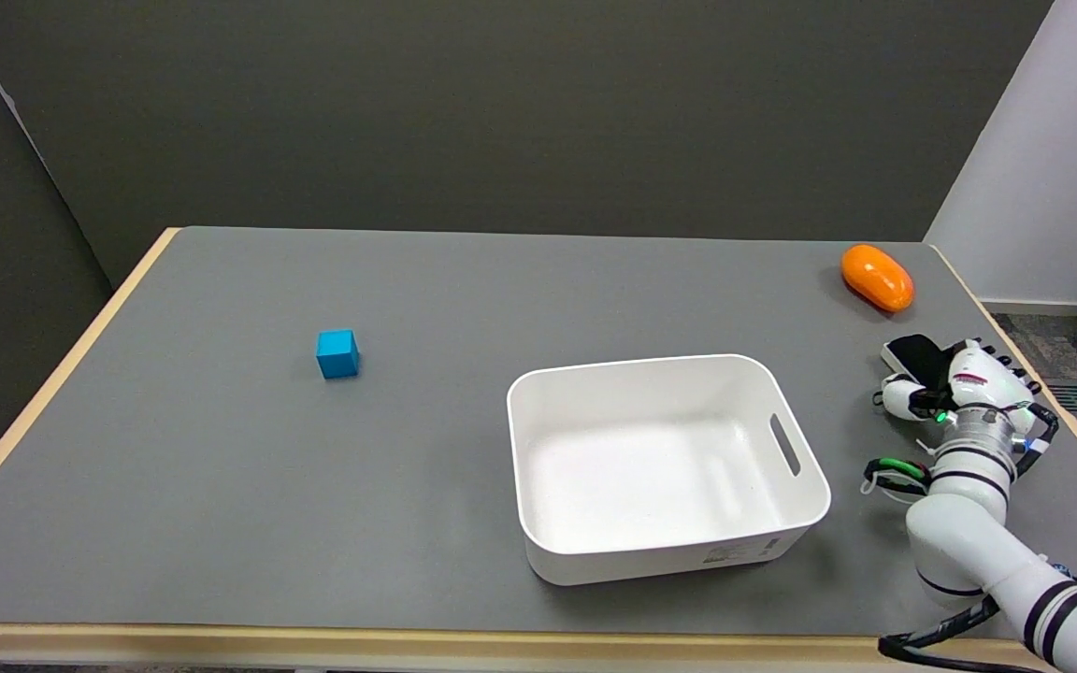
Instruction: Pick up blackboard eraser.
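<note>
Blackboard eraser [912, 356] lay flat near the tabletop's right edge, about midway along it, black face up with a white rim showing at its near-left side. Right hand [954, 385] sat over the eraser's near end, reaching in from the near right corner. Its fingers covered that end of the eraser; thumb [901, 396] showed at the left, just beside the eraser. Could not tell whether the fingers were clamped on the eraser or only resting against it. Eraser appeared to be down on the tabletop surface.

Orange oval object [877, 277] lay near the far right corner, apart from the eraser and beyond it. White bin [810, 486] stood right of the tabletop's middle, toward the near edge, open side up, a slot handle in its right wall; the hand was just to its right, not touching. Blue cube [337, 353] sat left of centre, well apart from everything else. Grey tabletop [221, 486] had a pale wood edge.
</note>
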Controlling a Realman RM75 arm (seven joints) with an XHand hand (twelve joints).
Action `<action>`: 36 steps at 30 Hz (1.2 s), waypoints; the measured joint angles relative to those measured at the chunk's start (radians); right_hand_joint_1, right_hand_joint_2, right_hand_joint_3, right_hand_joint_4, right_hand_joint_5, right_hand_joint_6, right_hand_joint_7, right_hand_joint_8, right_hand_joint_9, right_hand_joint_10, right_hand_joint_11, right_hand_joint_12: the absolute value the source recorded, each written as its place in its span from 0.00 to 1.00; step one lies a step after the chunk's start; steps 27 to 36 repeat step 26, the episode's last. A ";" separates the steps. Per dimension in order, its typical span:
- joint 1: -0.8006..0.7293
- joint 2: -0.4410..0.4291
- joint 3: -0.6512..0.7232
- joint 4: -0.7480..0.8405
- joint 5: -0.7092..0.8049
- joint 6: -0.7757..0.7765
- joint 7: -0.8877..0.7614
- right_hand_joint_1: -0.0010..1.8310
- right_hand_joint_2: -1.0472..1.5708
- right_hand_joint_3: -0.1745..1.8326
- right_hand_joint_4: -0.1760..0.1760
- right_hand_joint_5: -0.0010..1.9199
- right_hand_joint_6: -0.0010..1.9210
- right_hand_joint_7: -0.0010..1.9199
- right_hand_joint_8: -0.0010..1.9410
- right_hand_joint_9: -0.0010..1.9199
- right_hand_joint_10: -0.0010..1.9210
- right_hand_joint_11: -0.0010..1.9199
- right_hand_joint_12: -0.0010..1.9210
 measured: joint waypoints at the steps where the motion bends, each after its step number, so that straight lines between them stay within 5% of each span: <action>1: 0.003 0.000 0.000 -0.003 -0.001 -0.004 0.000 0.71 0.82 0.23 0.06 0.22 0.53 0.38 0.74 0.36 0.67 0.27 0.88; 3: 0.009 0.001 0.001 -0.008 -0.007 -0.009 0.001 0.63 0.88 0.17 0.00 0.30 0.81 0.33 0.80 0.40 0.71 0.31 0.92; 17: 0.024 -0.009 -0.005 0.000 -0.160 -0.006 0.024 0.63 0.87 0.18 0.00 0.31 0.80 0.35 0.80 0.43 0.74 0.36 0.98; 26: 0.028 -0.011 -0.018 0.056 -0.440 0.055 0.252 0.64 0.87 0.16 0.00 0.32 0.79 0.35 0.79 0.43 0.73 0.35 0.99; 36: 0.028 -0.011 -0.018 0.056 -0.440 0.055 0.252 0.64 0.87 0.16 0.00 0.32 0.79 0.35 0.79 0.43 0.73 0.35 0.99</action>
